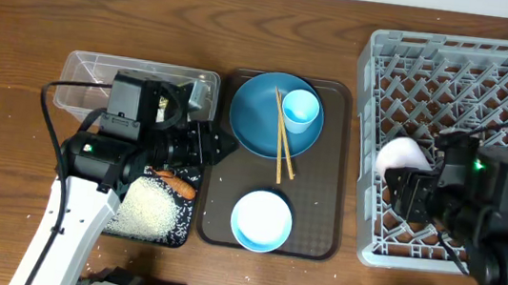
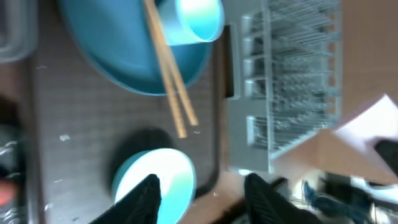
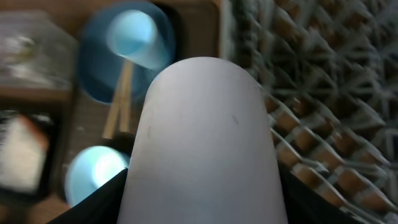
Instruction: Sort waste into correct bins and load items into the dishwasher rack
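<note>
Crockery fills the brown serving tray (image 1: 318, 236) in the middle of the wooden surface (image 1: 18, 20). The large blue plate (image 1: 255, 119) sits on the tray's far half, with the small blue cup (image 1: 301, 110) resting on its right part. The wooden chopsticks (image 1: 282, 146) lie across the plate just left of that cup, and their near ends reach past the rim onto the tray. The light-blue bowl (image 1: 261, 220) stands on the near half, apart from the plate.

To the left, the clear tub (image 1: 85, 70) lies on the far side. What looks like crumpled silver foil (image 1: 200, 91) is at its right end, partly hidden by the arm. Just nearer lies the black tray (image 1: 182, 230), holding a heap of white rice grains (image 1: 146, 209) with the orange carrot piece (image 1: 177, 185) at the heap's far edge.

The left tool (image 2: 202, 193) hangs over the gap between the black tray and the serving tray. Its dark fingers (image 2: 146, 193) stand apart with nothing between them, and the bowl shows below in the wrist view.

The grey dishwasher rack (image 1: 387, 71) takes up the right side. The right tool (image 3: 199, 196) is clamped on the small white cup (image 1: 401, 159), whose pale body fills most of the right wrist view. The cup is held on its side above the rack's left edge, and I cannot tell whether it touches the pegs.
</note>
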{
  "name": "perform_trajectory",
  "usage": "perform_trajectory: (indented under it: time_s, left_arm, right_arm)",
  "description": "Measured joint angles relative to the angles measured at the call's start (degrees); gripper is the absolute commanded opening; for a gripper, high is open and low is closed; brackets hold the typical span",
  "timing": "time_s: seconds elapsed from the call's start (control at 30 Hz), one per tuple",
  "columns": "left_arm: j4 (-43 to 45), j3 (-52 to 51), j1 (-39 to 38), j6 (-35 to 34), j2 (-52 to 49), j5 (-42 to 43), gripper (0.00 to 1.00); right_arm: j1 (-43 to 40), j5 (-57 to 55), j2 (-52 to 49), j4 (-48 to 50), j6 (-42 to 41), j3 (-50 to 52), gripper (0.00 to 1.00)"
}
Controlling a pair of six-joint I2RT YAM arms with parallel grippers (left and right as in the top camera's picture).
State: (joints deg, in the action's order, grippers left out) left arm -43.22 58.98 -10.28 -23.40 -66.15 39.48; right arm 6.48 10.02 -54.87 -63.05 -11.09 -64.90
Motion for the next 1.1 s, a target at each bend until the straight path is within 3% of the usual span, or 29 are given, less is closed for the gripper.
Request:
perform_trajectory:
  time_s: [0.23,0.37,0.5,0.77,0.8,0.87,0.97,1.1]
  left_arm:
    - [-1.3,0.0,0.0,0.3,0.0,-8.8,0.82]
    - [-1.4,0.0,0.0,0.3,0.0,-10.5,0.85]
    - [-1.6,0.0,0.0,0.6,0.0,-11.4,0.95]
    - [-1.6,0.0,0.0,0.6,0.0,-11.5,0.98]
    - [-1.6,0.0,0.0,0.6,0.0,-11.5,0.98]
    - [-1.6,0.0,0.0,0.6,0.0,-11.5,0.99]
    - [-1.6,0.0,0.0,0.5,0.0,-11.6,0.99]
    - [-1.6,0.0,0.0,0.6,0.0,-11.6,0.99]
  right_arm:
    - [0.0,-5.0,-9.3,0.0,0.9,0.0,0.52]
    - [0.0,-7.1,-14.1,0.3,1.1,0.0,0.53]
    - [0.0,-8.9,-18.4,0.3,1.1,0.0,0.52]
    - [-0.3,-12.4,-26.7,1.2,1.2,0.0,0.51]
    - [-0.6,-12.5,-27.8,1.4,1.3,0.0,0.54]
    - [-1.2,-12.8,-29.5,1.9,1.3,0.0,0.77]
    - [-1.7,-13.3,-31.8,2.8,1.1,0.0,0.99]
    - [-1.7,-13.5,-32.6,2.6,2.6,0.0,0.99]
